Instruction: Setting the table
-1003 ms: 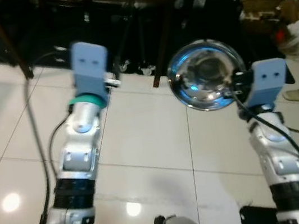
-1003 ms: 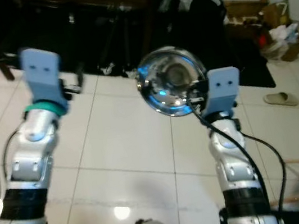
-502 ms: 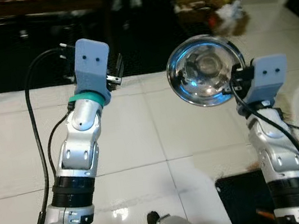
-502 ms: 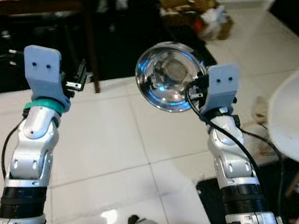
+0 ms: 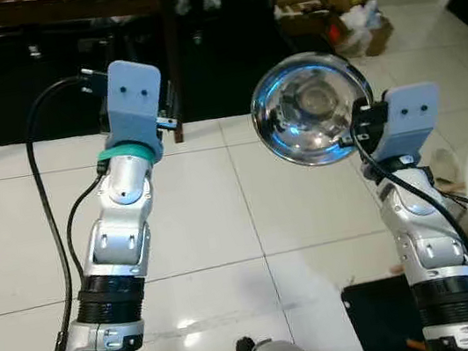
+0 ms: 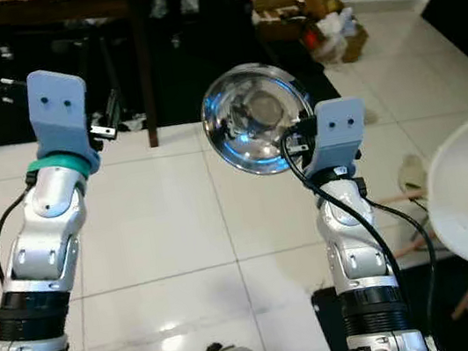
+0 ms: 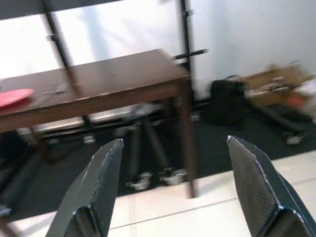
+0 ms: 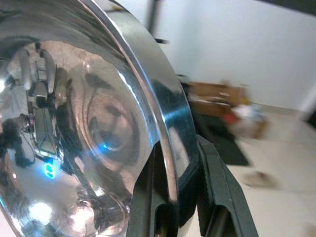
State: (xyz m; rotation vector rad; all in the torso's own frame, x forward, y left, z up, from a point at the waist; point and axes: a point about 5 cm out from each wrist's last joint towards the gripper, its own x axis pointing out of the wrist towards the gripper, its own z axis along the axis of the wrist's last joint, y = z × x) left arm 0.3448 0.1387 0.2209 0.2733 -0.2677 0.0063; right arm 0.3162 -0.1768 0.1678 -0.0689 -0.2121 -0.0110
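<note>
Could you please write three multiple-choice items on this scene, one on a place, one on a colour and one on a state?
1. Where is the red plate?
A. on the brown table
B. on the floor tiles
C. in the left gripper

2. What colour is the ring on the left arm's wrist?
A. orange
B. teal green
C. white

3. How does the right gripper hold the steel bowl?
A. it cradles the bowl from below with open fingers
B. it is shut on the bowl's rim, one finger on each side
C. it hovers apart from the bowl

Key: 1 A, the left wrist view shows the plate lying at the table's far end. 2 B, the band under the blue camera housing is teal green. 3 B, the right wrist view shows the rim pinched between the two black fingers.

The left gripper is open and holds nothing.
</note>
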